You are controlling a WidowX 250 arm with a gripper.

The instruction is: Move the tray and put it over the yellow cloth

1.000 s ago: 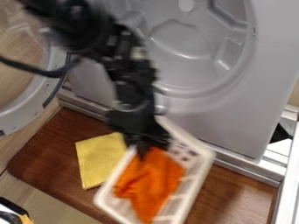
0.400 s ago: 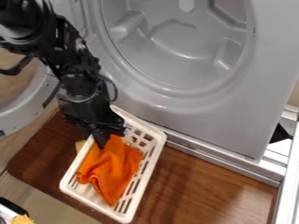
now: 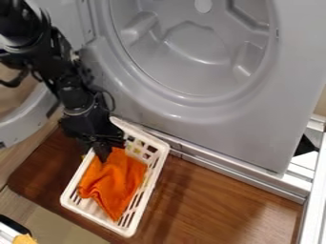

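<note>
One white tray [image 3: 95, 219] lies aslant across the left part of the brown table [image 3: 216, 195], its upper end near the far edge and its lower end close to the near-left edge. The table's rounded left corner lies to the left of the tray. Bits of the yellow cloth [image 3: 136, 150] show through the openings towards the tray's upper end, so at least part of the cloth is beneath it; how much is covered I cannot tell.

Inside the tray is an orange cloth [image 3: 115, 181], rumpled, running along much of the floor. The gripper [image 3: 104, 150] points down at the tray's upper left side, right at the orange cloth's top end. It grips the tray by its rim, though I cannot tell how far it is open or closed.

Beyond the far edge stands a grey machine [image 3: 216, 126] with a round hollow, its door [image 3: 18, 127] swung out to the left. A metal rail [image 3: 232, 170] runs between machine and table.
</note>
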